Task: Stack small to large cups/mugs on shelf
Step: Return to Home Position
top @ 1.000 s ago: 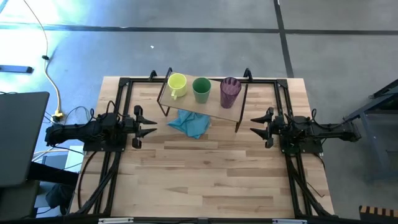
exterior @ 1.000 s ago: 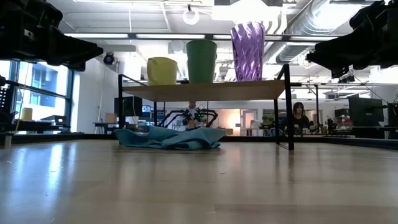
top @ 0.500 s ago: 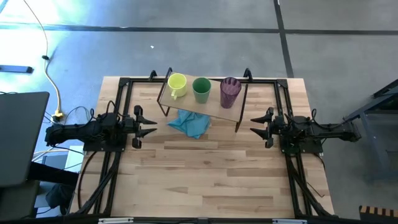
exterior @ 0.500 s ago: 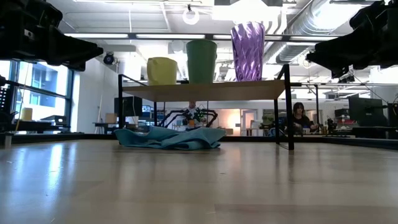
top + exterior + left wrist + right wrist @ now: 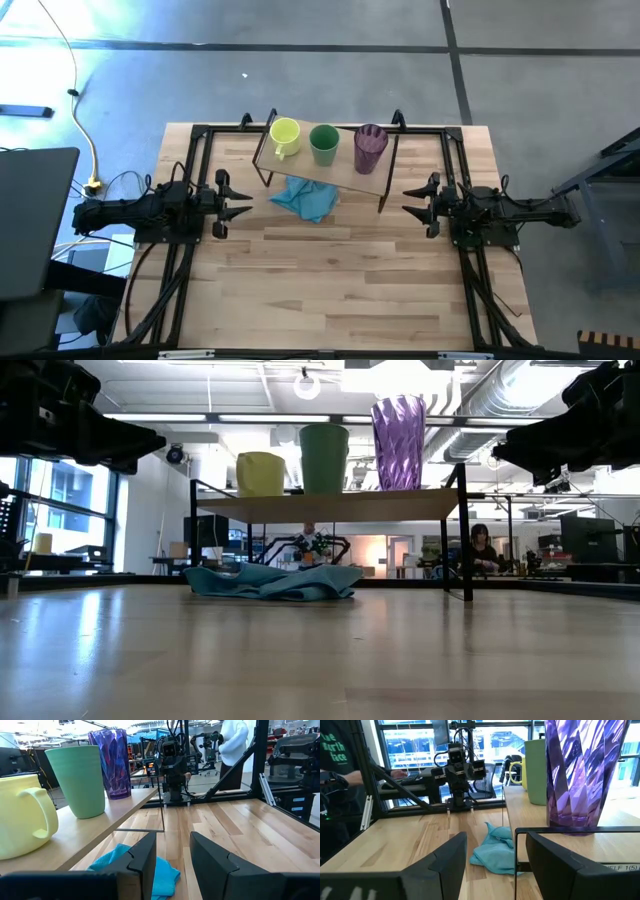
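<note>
The mug (image 5: 285, 133), cup (image 5: 324, 142) and tumbler (image 5: 371, 146) are standing in a left-to-right row on the shelf (image 5: 345, 172) at the far side. Both arms are waiting nearer, off either end — left gripper (image 5: 235, 203) by the mug's end, right gripper (image 5: 418, 203) by the tumbler's — jaws parted, holding nothing.

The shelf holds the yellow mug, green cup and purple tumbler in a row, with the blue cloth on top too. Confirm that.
One error: the low view shows the blue cloth on the tabletop under the shelf, not on top. The yellow mug, green cup and purple tumbler do stand in a row on it.
</note>
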